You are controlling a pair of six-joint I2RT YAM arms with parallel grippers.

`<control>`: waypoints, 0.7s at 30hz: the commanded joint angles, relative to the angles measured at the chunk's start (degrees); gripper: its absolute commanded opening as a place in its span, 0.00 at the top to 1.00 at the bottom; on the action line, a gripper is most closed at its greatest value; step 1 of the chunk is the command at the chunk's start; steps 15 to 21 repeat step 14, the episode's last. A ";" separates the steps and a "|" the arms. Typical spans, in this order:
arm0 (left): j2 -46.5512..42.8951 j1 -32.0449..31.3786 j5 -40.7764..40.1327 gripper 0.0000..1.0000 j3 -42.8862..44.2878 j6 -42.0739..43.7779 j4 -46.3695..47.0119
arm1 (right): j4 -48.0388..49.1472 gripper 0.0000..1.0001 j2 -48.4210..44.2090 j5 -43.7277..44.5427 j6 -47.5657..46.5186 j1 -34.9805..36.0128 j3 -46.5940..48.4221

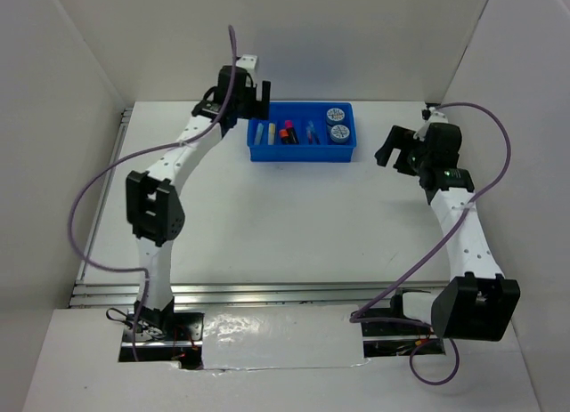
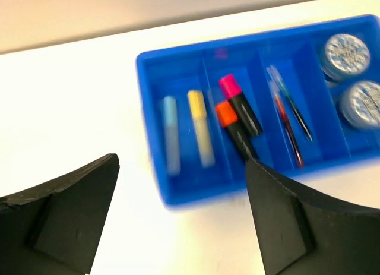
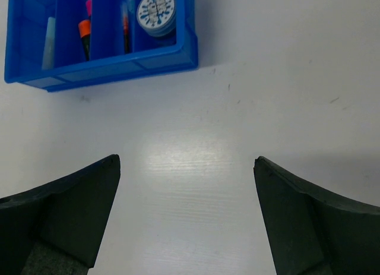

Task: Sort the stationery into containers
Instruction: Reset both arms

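Observation:
The bright blue tray stands at the back middle of the table. In the left wrist view its compartments hold a light blue marker, a pale yellow marker, a pink marker, an orange marker, two thin pens and two patterned rolls. My left gripper is open and empty, above the tray's left end. My right gripper is open and empty over bare table to the right of the tray. One roll shows in the right wrist view.
White walls enclose the table on the left, back and right. A purple cable loops beside the left arm, and another beside the right arm. A metal rail runs along the near edge.

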 commanded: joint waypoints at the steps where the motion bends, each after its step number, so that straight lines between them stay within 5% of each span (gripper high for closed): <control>1: -16.25 0.69 1.08 0.01 -7.70 5.22 -4.12 | -1.38 0.00 1.27 4.62 -6.06 -0.13 5.08; 5: -26.01 4.02 1.78 0.01 -23.83 4.01 -11.41 | -2.35 0.00 2.68 6.21 -9.14 -1.35 4.64; 11: -38.50 16.06 10.57 0.01 -45.74 4.44 -6.60 | -2.71 0.00 3.74 5.42 -10.37 -1.62 0.25; 14: -42.11 20.27 11.63 0.01 -52.07 6.55 -5.02 | -2.53 0.00 3.47 5.15 -10.81 -1.80 -1.86; 21: -42.11 20.27 11.63 0.01 -52.07 6.55 -5.02 | -2.53 0.00 3.47 5.15 -10.81 -1.80 -1.86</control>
